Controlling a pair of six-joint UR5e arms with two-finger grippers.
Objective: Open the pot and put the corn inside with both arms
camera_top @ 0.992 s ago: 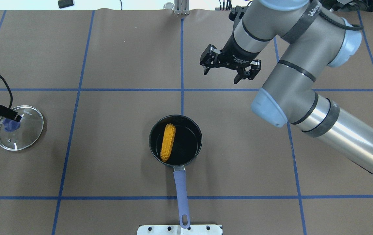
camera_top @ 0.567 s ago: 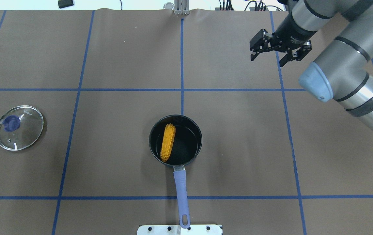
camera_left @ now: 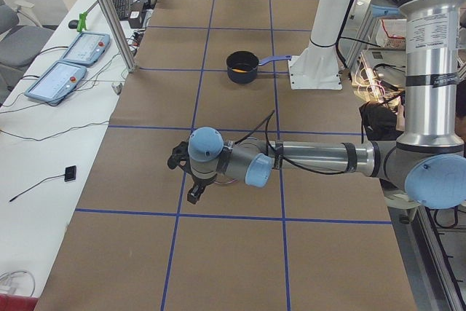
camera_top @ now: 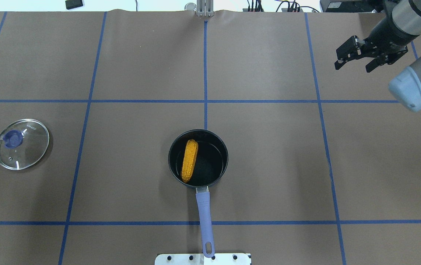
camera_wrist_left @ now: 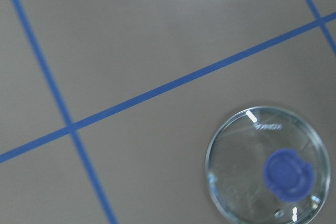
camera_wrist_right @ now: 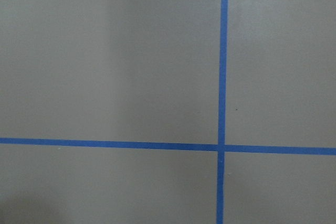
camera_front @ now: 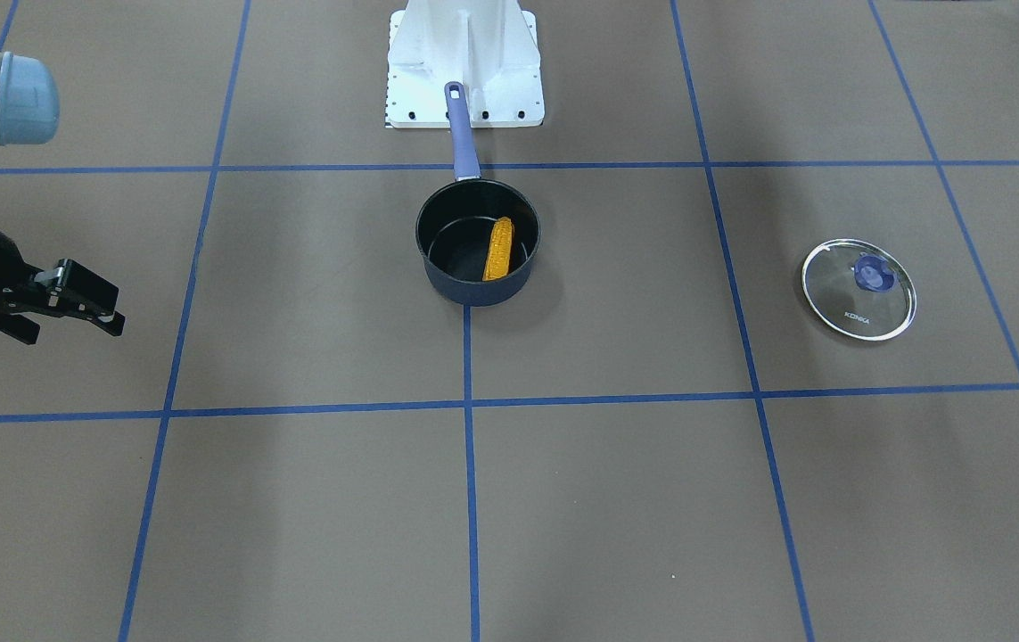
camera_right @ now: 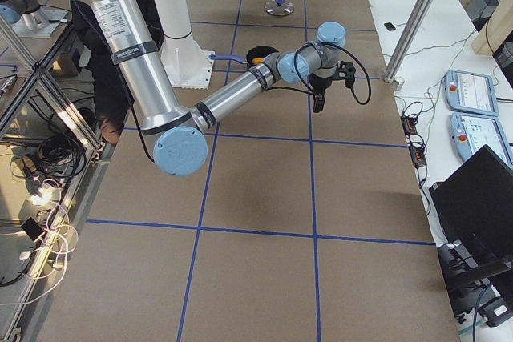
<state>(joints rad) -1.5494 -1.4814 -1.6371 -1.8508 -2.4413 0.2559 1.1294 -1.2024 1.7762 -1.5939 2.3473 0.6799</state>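
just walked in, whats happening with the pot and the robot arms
The corn lies inside the open pot at mid-table, and the glass lid lies flat on the table off to the robot's left. The right gripper hangs open and empty far to the right. The left gripper is up near the lid, not touching it; whether it is open cannot be told.

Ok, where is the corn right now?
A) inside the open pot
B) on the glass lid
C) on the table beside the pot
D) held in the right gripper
A: the corn lies inside the pot, whose lid sits well apart from it.
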